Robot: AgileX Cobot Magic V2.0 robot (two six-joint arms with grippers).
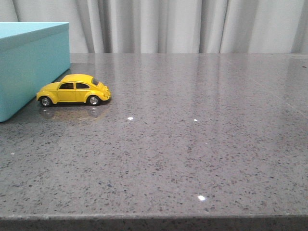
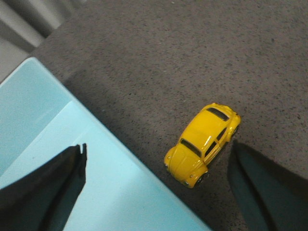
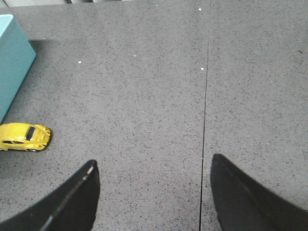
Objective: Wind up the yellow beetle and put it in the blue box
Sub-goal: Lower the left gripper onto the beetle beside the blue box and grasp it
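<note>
- Beetle (image 1: 74,90) stands on all four wheels on the grey table (image 1: 192,144), side-on in the front view, just beside the box (image 1: 29,67) and outside it, untouched by either arm.
- Nearest the robot, the table's front part is bare speckled stone with a few glints of light.
- Left tool (image 2: 156,187) hangs above with its fingers spread wide and empty; the beetle lies between them in its view, closer to one finger, while the other shows over the box.
- Right tool (image 3: 154,192) is also spread and empty, over bare table, well apart from the beetle.
- Farthest back, a pale curtain (image 1: 192,24).
- Judging by this, nothing is done: gripping, winding and storing all remain.
</note>
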